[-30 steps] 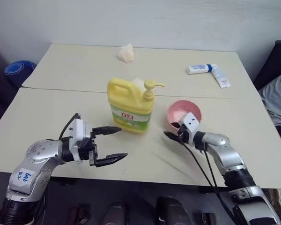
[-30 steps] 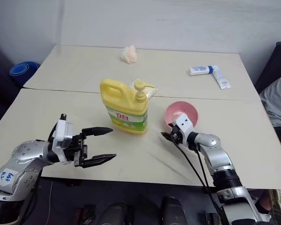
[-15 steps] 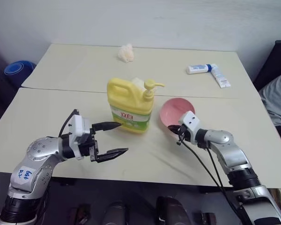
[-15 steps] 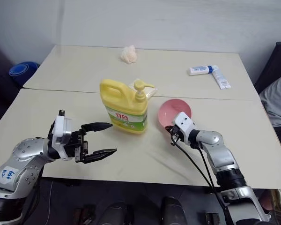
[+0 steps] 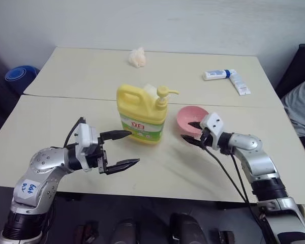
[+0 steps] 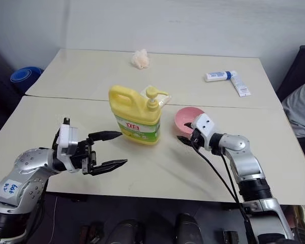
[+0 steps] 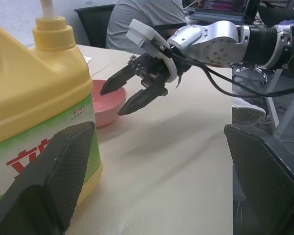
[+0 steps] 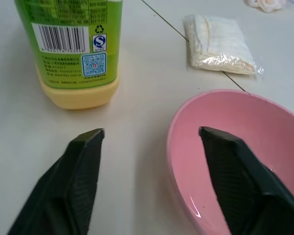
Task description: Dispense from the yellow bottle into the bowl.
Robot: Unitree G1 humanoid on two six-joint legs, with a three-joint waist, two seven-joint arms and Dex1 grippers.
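The yellow bottle (image 5: 141, 114) stands upright at the table's middle, its pump spout turned toward the pink bowl (image 5: 190, 118) on its right. My right gripper (image 5: 187, 130) is open at the bowl's near rim. In the right wrist view one finger (image 8: 240, 181) hangs over the bowl (image 8: 240, 147) and the other lies outside it, toward the bottle (image 8: 76, 49). My left gripper (image 5: 133, 147) is open just in front of the bottle on its left, holding nothing. The left wrist view has the bottle (image 7: 34, 98) close by, with the right gripper (image 7: 111, 102) at the bowl (image 7: 105, 100).
A white-and-blue tube (image 5: 226, 76) lies at the back right and a crumpled white wad (image 5: 136, 57) at the back. A small white packet (image 8: 218, 44) sits just behind the bottle. A person (image 5: 300, 107) sits past the table's right edge. A seam crosses the table.
The right gripper, which had the bowl tipped up on its rim, has opened and risen a little. The bowl now sits level beside the bottle. The left arm has kept still.
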